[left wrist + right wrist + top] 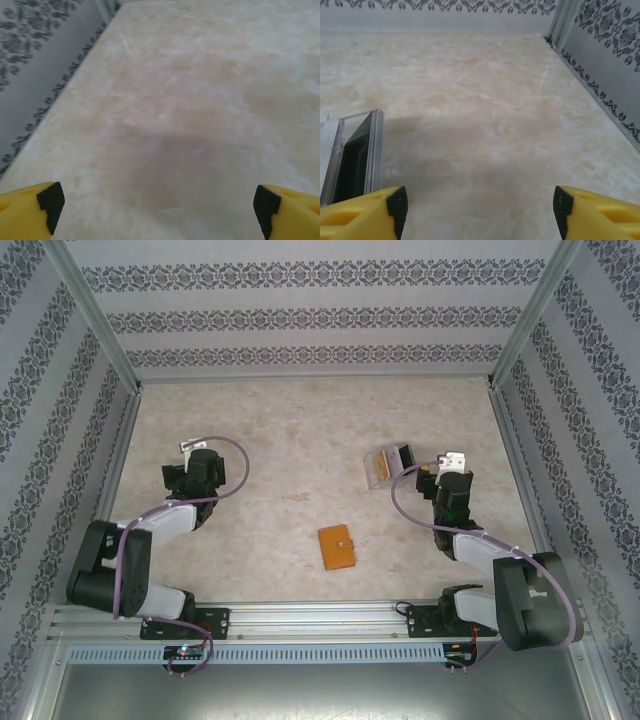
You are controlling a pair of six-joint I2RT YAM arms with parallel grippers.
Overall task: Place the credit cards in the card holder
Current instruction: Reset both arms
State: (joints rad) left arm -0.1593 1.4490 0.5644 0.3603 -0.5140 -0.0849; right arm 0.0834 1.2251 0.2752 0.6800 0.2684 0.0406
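Nearest the arm bases, the card holder (336,547) lies folded shut on the table (280,430), between the two arms. Further out, the left gripper (157,210) and right gripper (480,210) hang wide open and empty. Nothing is picked up yet. The next move calls for reaching the clear box (388,466) just beside the right gripper. The credit cards stand inside it.

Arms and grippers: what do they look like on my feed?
Both the left arm and right arm have black joints, pale grey links and a purple cable looping alongside. The left gripper and right gripper have yellow fingers tipped with black textured pads.
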